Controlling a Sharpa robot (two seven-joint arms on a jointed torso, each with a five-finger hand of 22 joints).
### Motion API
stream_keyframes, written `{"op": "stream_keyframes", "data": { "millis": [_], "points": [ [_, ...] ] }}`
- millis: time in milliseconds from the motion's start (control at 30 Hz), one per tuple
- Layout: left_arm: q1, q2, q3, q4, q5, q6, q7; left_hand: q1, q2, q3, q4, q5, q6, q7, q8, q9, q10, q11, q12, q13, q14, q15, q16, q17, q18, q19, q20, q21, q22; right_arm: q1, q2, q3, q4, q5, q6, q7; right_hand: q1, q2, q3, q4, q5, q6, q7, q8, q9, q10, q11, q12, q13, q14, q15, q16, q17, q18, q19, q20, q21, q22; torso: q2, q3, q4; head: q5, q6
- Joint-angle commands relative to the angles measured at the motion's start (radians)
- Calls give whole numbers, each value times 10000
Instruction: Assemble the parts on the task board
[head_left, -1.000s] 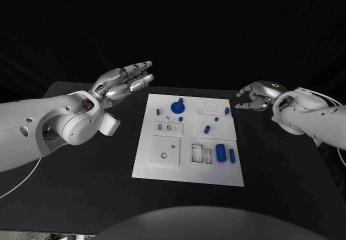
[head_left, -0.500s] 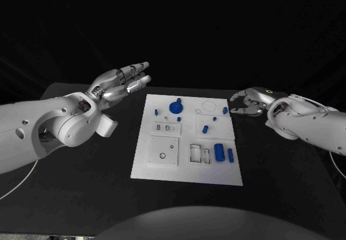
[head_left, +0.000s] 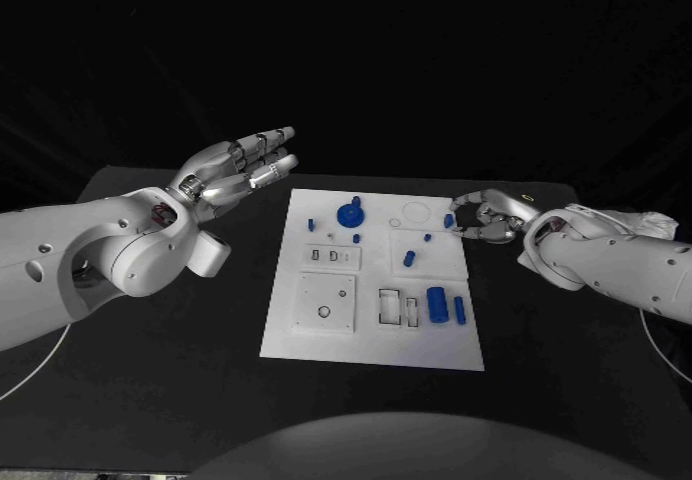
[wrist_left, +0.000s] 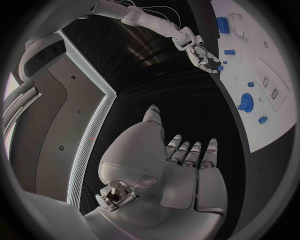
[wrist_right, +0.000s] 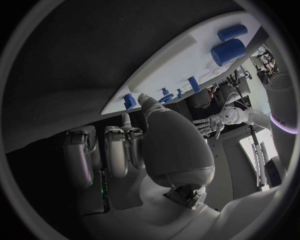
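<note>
The right hand (head_left: 488, 215), fingers curled around nothing, sits just beside the small blue part (head_left: 450, 220) at the task board (head_left: 375, 330)'s far right edge, while the left hand (head_left: 238, 165) hovers open-fingered well away.

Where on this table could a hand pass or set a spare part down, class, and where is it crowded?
Free: black table between the task board and the near edge, and left of the board under the raised left hand. Crowded: the board's far right corner, where the right hand sits by a small blue part.
</note>
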Motion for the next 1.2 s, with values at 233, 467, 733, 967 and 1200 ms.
{"op": "stream_keyframes", "data": {
  "millis": [233, 467, 733, 967, 1200],
  "points": [
    [-14, -43, 6, 15, -155, 245, 85, 100, 3, -41, -10, 46, -13, 83, 62, -10, 5, 84, 63, 9, 31, 44, 74, 15, 104, 60, -13, 74, -9, -165, 229, 3, -348, 1162, 54, 675, 238, -8, 249, -63, 1793, -335, 76, 308, 773, 1022, 36, 36, 2625, 1058, 50, 34, 2629, -133, 1057, 48, 34, 2635, 6, -13, 14, -10, 0],
    [-15, -51, 6, 19, -167, 275, 51, 109, 5, -45, -8, 47, -13, 86, 63, -10, 5, 86, 67, 10, 37, 53, 83, 17, 103, 75, -12, 87, -2, -193, 339, 5, -450, 1219, -55, 623, 153, -30, 291, 6, 1495, -530, 150, 464, 860, 1022, 95, 36, 2625, 1058, 92, 34, 2629, -133, 1057, 83, 34, 2635, 1, -24, 11, -25, 0],
    [-16, -55, 6, 23, -176, 309, 13, 118, 5, -50, -8, 48, -10, 90, 66, -9, 5, 91, 70, 11, 42, 60, 91, 20, 103, 86, -11, 95, 1, -198, 436, 8, -570, 1248, 11, 571, 140, 35, 362, 40, 1538, -530, 176, 594, 913, 1022, 119, 36, 2625, 1058, 113, 34, 2629, -133, 1057, 103, 34, 2635, -8, -15, 13, -15, 0],
    [-16, -49, 6, 40, -178, 348, 3, 128, 7, -55, -7, 52, -5, 94, 69, -8, 6, 97, 75, 12, 48, 71, 101, 23, 103, 99, -9, 105, 6, -199, 517, 9, -654, 1250, 50, 540, 150, 32, 424, 29, 1485, -408, 193, 864, 1022, 1022, 136, 36, 2625, 1058, 134, 34, 2629, -133, 1057, 128, 34, 2635, -13, -15, 15, -68, 0],
    [-17, -54, 6, 123, -175, 432, -36, 141, 15, -66, -3, 55, -8, 100, 70, -9, 11, 120, 92, 16, 61, 94, 124, 29, 101, 125, -7, 125, 15, -199, 552, 9, -698, 1254, 120, 484, 234, 35, 508, -44, 1529, -357, 192, 1109, 1132, 1022, 141, 36, 2625, 1058, 139, 34, 2629, -133, 1057, 141, 34, 2635, -5, -16, 13, -31, 0]
  ]
}}
